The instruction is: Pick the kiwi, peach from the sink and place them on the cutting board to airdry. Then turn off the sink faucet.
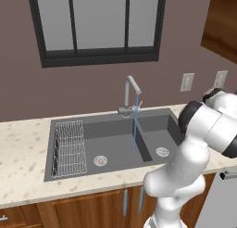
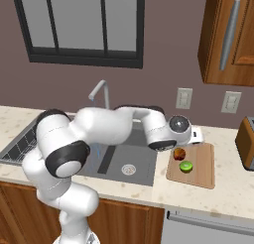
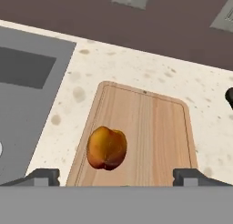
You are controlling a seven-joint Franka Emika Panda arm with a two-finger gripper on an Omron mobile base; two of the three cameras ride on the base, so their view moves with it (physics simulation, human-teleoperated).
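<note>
At the left of the left base view, the sink [image 1: 111,143] holds no fruit in either basin that I can see; a wire rack [image 1: 69,148] sits at its left end. At centre, the sink faucet [image 1: 131,95] runs a thin blue stream of water [image 1: 135,129] into the basin, so turning it off is judged the step left.

In the right base view, right of centre, the cutting board [image 2: 201,171] carries the peach [image 2: 179,153] and just beside it the kiwi [image 2: 186,166], so both placements look done. The arm's wrist covers the board's upper left corner.

In the hand view, the peach [image 3: 107,148] lies on the board's lower left, and the gripper [image 3: 119,176] stands wide apart around nothing, its fingertips [image 3: 43,175] low in the frame. The kiwi is cut off there.
</note>
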